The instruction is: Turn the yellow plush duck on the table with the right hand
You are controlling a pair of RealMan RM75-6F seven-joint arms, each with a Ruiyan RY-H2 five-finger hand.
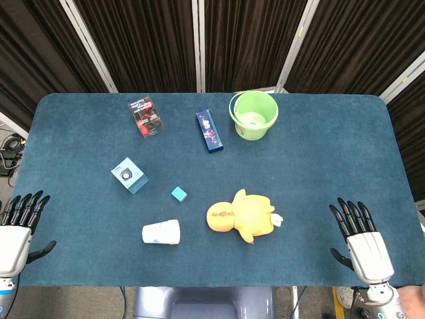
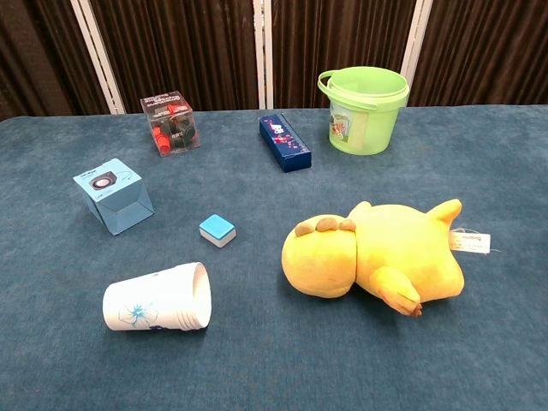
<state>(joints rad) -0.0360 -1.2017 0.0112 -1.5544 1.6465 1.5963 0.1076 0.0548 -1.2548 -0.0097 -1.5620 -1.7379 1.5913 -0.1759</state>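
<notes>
The yellow plush duck (image 1: 242,215) (image 2: 377,254) lies on its side near the front middle of the blue table, head toward the left and a white tag at its right end. My right hand (image 1: 360,240) hovers at the front right edge, fingers spread and holding nothing, well to the right of the duck. At the front left corner my left hand (image 1: 18,228) is spread the same way, empty. Neither hand shows in the chest view.
A white paper cup (image 1: 161,232) (image 2: 159,300) lies on its side left of the duck. A small teal block (image 1: 178,193), a light blue box (image 1: 129,175), a red-black box (image 1: 146,116), a dark blue box (image 1: 209,131) and a green bucket (image 1: 253,114) stand farther back.
</notes>
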